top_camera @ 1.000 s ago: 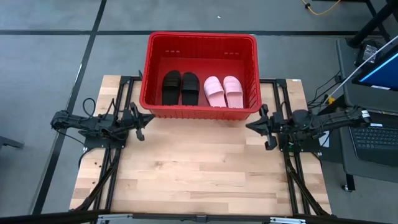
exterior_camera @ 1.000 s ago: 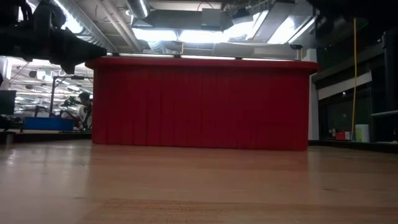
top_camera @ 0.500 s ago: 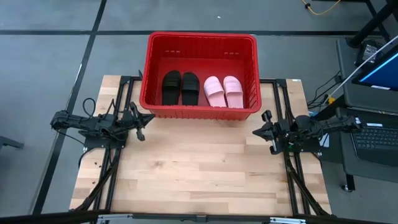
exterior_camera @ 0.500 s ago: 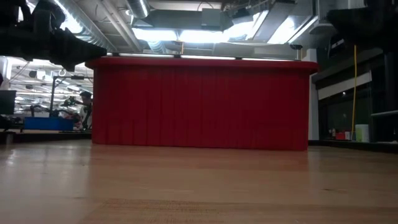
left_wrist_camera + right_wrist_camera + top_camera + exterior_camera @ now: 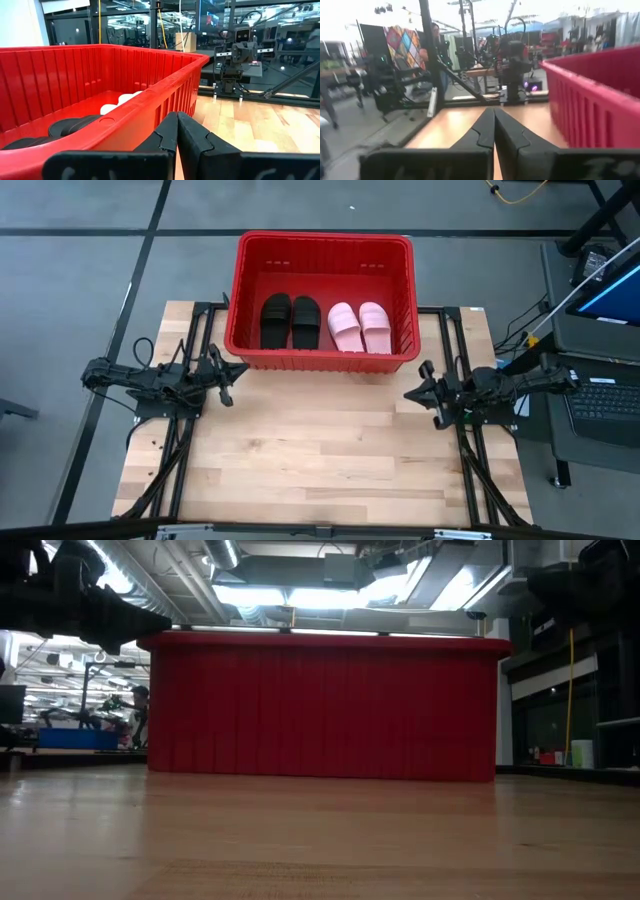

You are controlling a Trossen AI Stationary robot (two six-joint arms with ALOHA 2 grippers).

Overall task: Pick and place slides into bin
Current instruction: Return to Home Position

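The red bin (image 5: 322, 300) stands at the table's far edge. Inside it lie the black pair of slides (image 5: 291, 321) on the left and the pink pair (image 5: 359, 326) on the right, soles down on its floor. My left gripper (image 5: 240, 368) is shut and empty beside the bin's near left corner, above the table. My right gripper (image 5: 408, 393) is shut and empty near the bin's near right corner, at the table's right side. In the left wrist view the bin's wall (image 5: 150, 105) is close and the slides (image 5: 85, 125) show inside.
The wooden table (image 5: 320, 450) lies bare in front of the bin. A desk with a laptop (image 5: 600, 380) stands beyond the table's right edge. A person (image 5: 432, 50) shows in the room behind, in the right wrist view.
My right gripper has drawn back toward the table's right edge and a little toward its near edge, away from the bin, staying shut. The slides and bin have kept still.
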